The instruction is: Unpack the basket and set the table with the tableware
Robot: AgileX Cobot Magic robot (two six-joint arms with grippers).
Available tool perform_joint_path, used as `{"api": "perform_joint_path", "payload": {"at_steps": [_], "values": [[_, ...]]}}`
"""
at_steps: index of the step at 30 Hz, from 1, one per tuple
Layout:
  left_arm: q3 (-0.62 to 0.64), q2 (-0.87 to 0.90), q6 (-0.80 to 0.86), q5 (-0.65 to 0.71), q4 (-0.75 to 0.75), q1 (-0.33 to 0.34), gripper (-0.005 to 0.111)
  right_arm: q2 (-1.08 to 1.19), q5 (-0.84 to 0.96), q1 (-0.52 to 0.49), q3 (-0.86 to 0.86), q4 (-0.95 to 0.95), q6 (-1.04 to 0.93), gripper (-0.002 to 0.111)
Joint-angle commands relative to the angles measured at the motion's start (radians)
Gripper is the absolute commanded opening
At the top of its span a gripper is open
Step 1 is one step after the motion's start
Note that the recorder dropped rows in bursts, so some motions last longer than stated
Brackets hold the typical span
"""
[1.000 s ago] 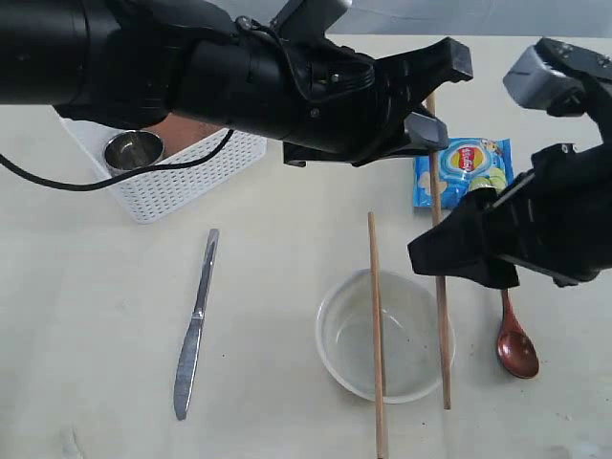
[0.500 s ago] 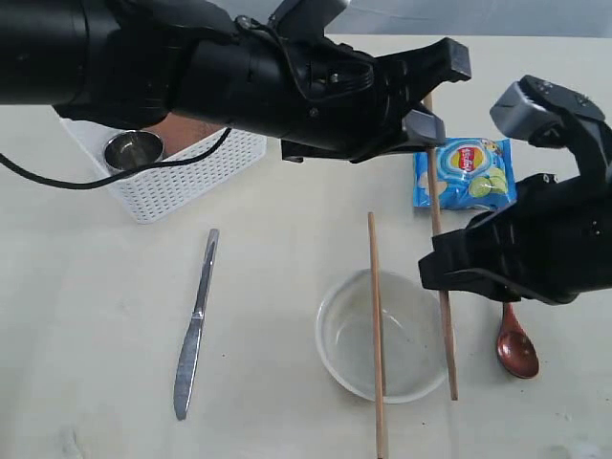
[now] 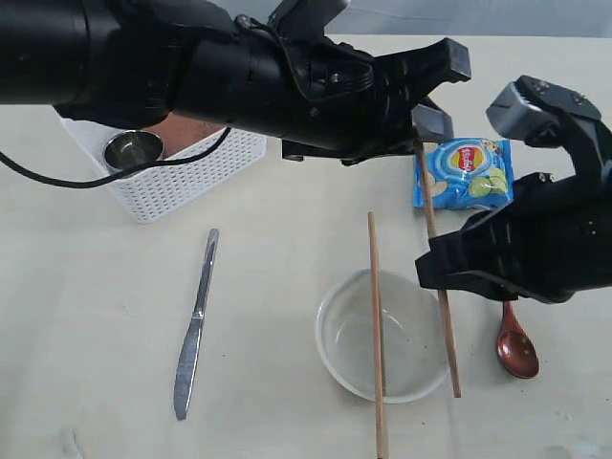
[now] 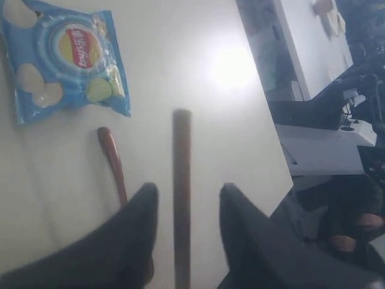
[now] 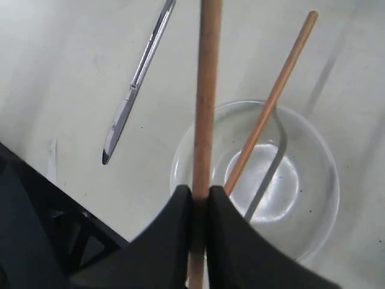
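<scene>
Exterior: basket [image 3: 167,186] far left on table [image 3: 86,316], cup [image 3: 132,149] inside. Knife [image 3: 195,325] lies flat, loose chopstick [image 3: 376,335] across bowl [image 3: 322,330].
Left wrist view only: left hand [image 4: 185,195] fingers apart, flanking the held chopstick [image 4: 181,168] end, gap on both sides.
Right wrist view only: right hand [image 5: 200,195] clamped on it, over the bowl's left rim.

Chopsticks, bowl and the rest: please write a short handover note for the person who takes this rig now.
Right gripper: shut on one chopstick, held over the bowl.
Left gripper: open, jaws either side of that chopstick's other end, not touching.
Done: knife, spoon and bowl are on the table; second chopstick lies across the bowl.
Left: set down the held chopstick, pair the two; cup sits in the basket.
</scene>
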Motion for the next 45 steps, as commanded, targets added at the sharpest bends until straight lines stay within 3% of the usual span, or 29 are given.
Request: {"api": "perform_joint_path", "payload": {"at_steps": [1, 3, 11, 20, 25, 28, 34, 40, 45], "values": [[-0.015, -0.002, 0.009, 0.045, -0.001, -0.007, 0.056, -0.006, 0.003, 0.0, 0.0, -0.011, -0.002, 0.0], [-0.025, -0.002, 0.009, 0.049, -0.001, -0.007, 0.062, -0.006, 0.003, 0.0, 0.0, -0.025, 0.0, 0.0], [-0.03, -0.027, 0.019, 0.066, 0.046, 0.003, 0.062, -0.044, -0.004, -0.025, 0.0, -0.051, 0.03, 0.0], [-0.03, -0.046, 0.019, 0.221, 0.074, 0.093, 0.062, -0.11, 0.058, -0.151, 0.0, -0.092, 0.026, 0.0], [-0.03, -0.046, 0.019, 0.237, 0.121, 0.107, 0.062, -0.124, 0.101, -0.184, 0.0, -0.113, 0.025, 0.0], [-0.03, -0.046, 0.022, 0.255, 0.135, 0.107, 0.05, -0.124, 0.12, -0.186, 0.0, -0.118, 0.025, 0.0], [-0.03, -0.067, 0.027, 0.275, 0.18, 0.107, 0.003, -0.124, 0.137, -0.186, 0.0, -0.126, 0.025, 0.0], [-0.012, -0.147, 0.042, 0.232, 0.327, 0.107, 0.0, -0.122, 0.171, -0.186, 0.0, -0.126, 0.018, 0.0], [0.126, -0.308, 0.071, 0.055, 0.404, 0.107, 0.0, -0.122, 0.175, -0.186, 0.0, -0.11, 0.042, 0.0]]}}
